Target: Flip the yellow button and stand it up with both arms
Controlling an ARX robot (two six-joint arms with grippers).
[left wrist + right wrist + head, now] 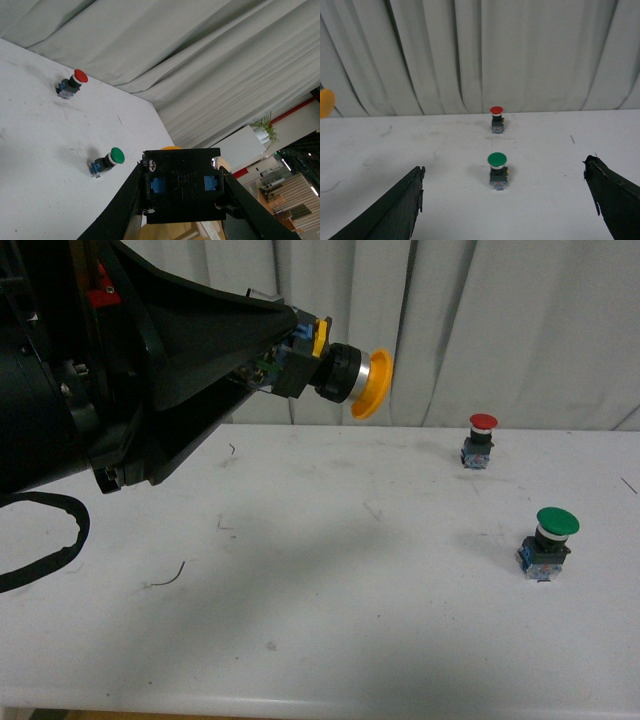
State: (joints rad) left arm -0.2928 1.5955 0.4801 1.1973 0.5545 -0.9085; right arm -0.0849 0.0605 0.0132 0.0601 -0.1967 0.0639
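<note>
Closest to the lens, my left gripper (288,362) is clamped on the dark base of the yellow button (345,375), held above the table (300,590), cap pointing sideways away from the jaws. My right gripper (503,167) stands wide apart, holding nothing. I count three buttons: one yellow, one green button (497,161) just ahead of the right jaws, one red button (496,118) beyond it near the table's far edge and curtain (520,50). Bare table lies beneath the left gripper.

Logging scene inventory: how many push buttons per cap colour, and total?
yellow button: 1, held by the left gripper
red button: 1
green button: 1
Total: 3
</note>
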